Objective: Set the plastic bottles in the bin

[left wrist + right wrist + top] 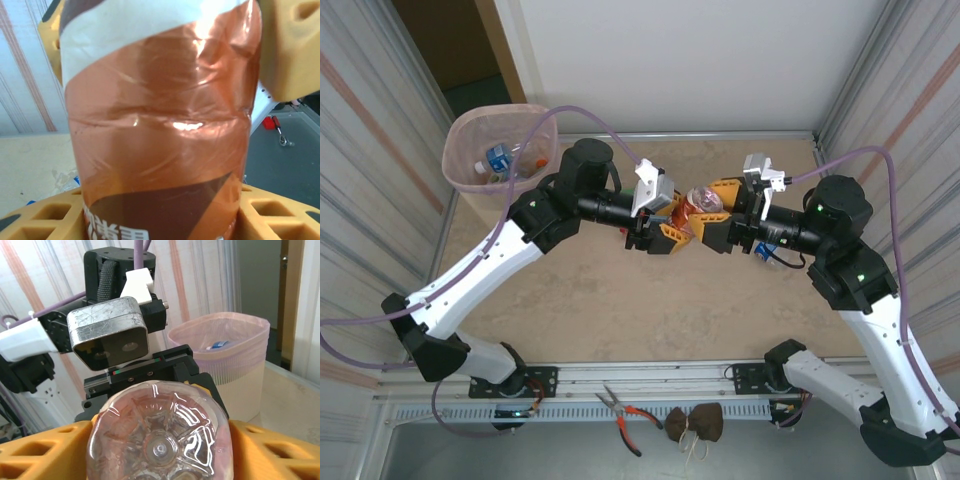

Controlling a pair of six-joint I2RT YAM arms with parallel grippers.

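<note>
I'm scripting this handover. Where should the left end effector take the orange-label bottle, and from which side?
Take the bottle across its labelled barrel, coming from the bin side, opposite the right end effector. Its base sits between that one's fingers, so the round label band is probably the surest hold.

The bottle (160, 125) has a copper-orange label with brown and white bands; the bin (235, 365) is pale pink.
</note>
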